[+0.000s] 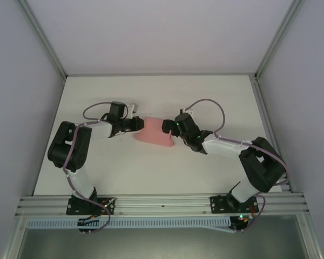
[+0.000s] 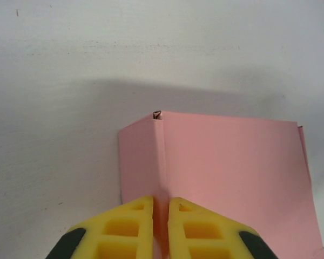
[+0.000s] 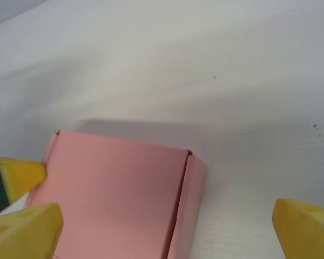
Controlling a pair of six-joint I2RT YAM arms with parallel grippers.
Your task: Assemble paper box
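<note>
Top view: the box [image 1: 153, 133] is lying at mid-worktop [image 1: 151, 91], between the two hands. The left hand [image 1: 136, 124] is being held against its left end and the right hand [image 1: 166, 126] against its right end. Both arms are reaching inward from the near corners.

Left wrist view: the left hand [image 2: 161, 213] is clenched on the box [image 2: 232, 167]. The yellow fingers [image 2: 130, 229] are being pressed together on a raised crease at the near edge, with only a thin strip of pink card between them. A narrow side panel is being bent down along that crease on its left; the wide panel is spreading to the right. A shadow is being cast on the worktop [image 2: 97, 54] beyond the far edge.

Right wrist view: the right hand [image 3: 162, 221] is released, the fingers [image 3: 29, 226] being held wide apart. The box [image 3: 113, 189] is sitting between them, nearer the left finger, which is overlapping its near left corner; contact there cannot be told. A narrow flap is being folded down along a crease on the right side of the box. The right finger is being kept well apart from the card.
</note>
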